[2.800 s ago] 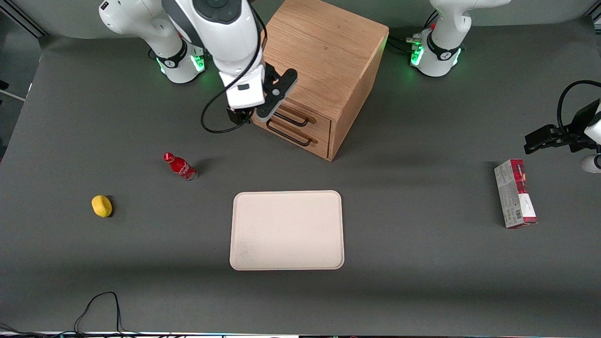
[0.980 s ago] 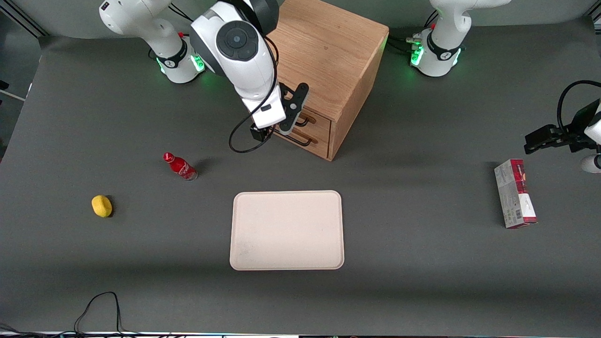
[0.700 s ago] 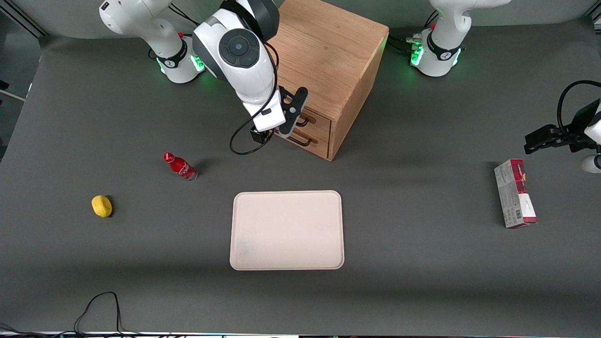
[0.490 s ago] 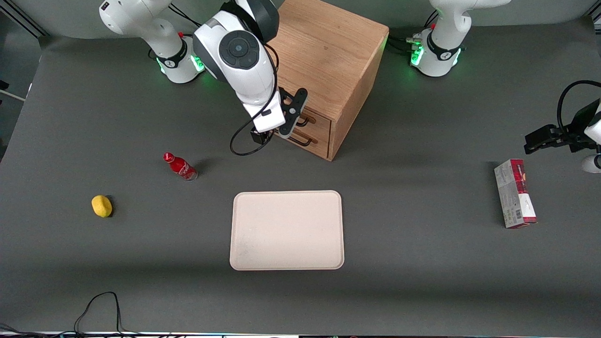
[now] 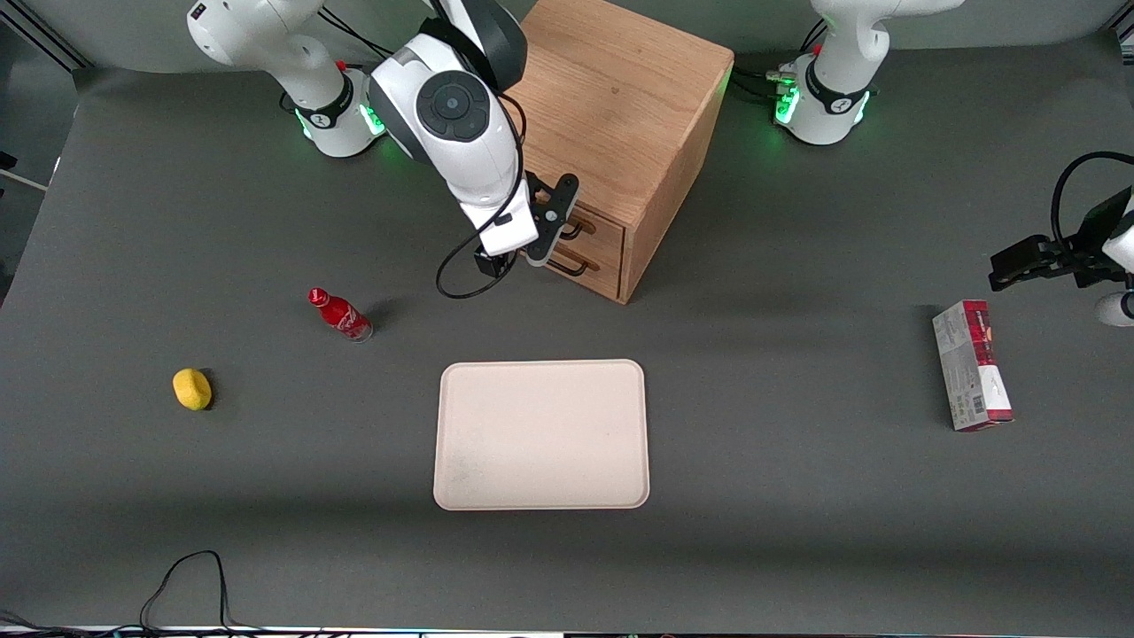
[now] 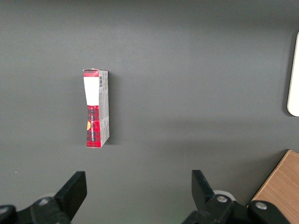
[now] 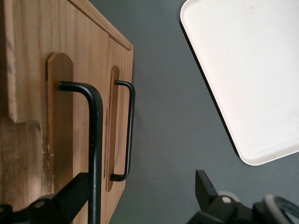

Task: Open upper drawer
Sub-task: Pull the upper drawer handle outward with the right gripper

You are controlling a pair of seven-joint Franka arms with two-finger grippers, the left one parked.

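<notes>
The cabinet stands on the table past the tray. Its upper drawer looks shut or barely out. The handle is beside one of the gripper's spread fingers, which grip nothing.

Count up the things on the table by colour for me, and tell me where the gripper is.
Wood: 1, cabinet, its upper drawer above the lower drawer
Red: 2, bottle, carton
Yellow: 1, round object
Cream: 1, tray
Total: 5
The gripper is open in front of the upper drawer, one finger at its handle.
</notes>
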